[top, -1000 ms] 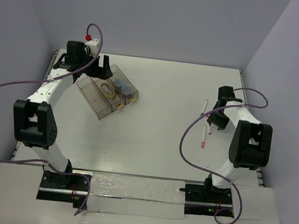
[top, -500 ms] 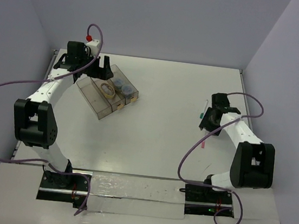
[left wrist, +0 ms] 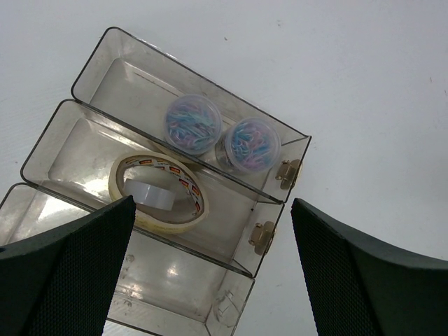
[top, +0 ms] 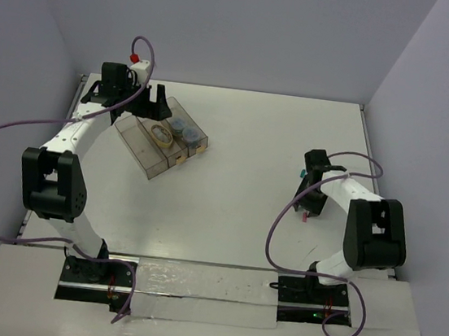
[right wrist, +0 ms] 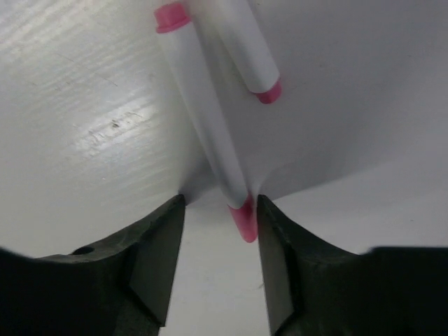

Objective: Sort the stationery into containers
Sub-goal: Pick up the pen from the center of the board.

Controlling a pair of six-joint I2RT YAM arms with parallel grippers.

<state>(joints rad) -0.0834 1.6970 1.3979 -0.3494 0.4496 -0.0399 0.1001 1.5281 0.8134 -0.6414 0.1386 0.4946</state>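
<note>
The left gripper [left wrist: 211,206] hangs over three narrow clear plastic bins [left wrist: 276,140] joined side by side, its fingers spread wide and holding nothing. One outer bin holds two round clear tubs of bluish clips [left wrist: 192,124]. The middle bin holds two tape rolls, a tan one [left wrist: 199,203] and a smaller white one [left wrist: 149,194] lying inside it. Well apart on the white table [top: 253,139], the right gripper [right wrist: 220,203] is down over two thin white pink-ended pens [right wrist: 203,105]. Its fingers are parted and straddle one pen's pink end without clamping it.
</note>
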